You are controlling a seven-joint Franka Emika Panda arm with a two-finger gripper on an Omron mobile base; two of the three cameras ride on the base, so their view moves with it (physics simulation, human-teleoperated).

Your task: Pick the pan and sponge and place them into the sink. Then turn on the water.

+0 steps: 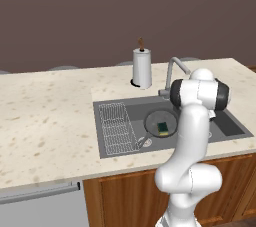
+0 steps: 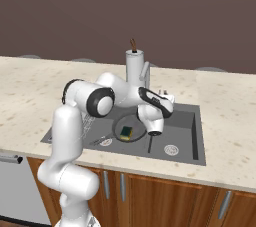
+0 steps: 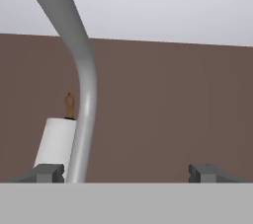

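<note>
Speckled cream stone forms the surface (image 1: 45,116), which is carried on wooden cabinet fronts (image 2: 165,191) and is backed by a plain brown wall (image 2: 200,16).

Nearest to the base, the sink (image 1: 227,123) is recessed into the surface, with its ribbed wire rack (image 1: 117,128) at the left end. The pan (image 1: 152,118) is already laid on the basin floor just beside the rack, its short handle turned toward the front edge. The sponge (image 2: 126,131) is seen lying inside the pan, green face up. Both pick-and-place steps are therefore judged complete, and only the water is left.

Over the basin the end effector (image 3: 126,171) is held empty, its fingertips (image 3: 49,172) spread wide apart. It appears to be pointed up and back toward the wall from low in the sink area, presumably so that the tap can be approached.

Further back, the curved grey faucet (image 3: 85,94) rises just ahead of the left fingertip, apart from it; no water is seen running. Behind the faucet, the white paper towel roll (image 1: 142,68) stands upright on the surface, clear of the work and not needed for it.
</note>
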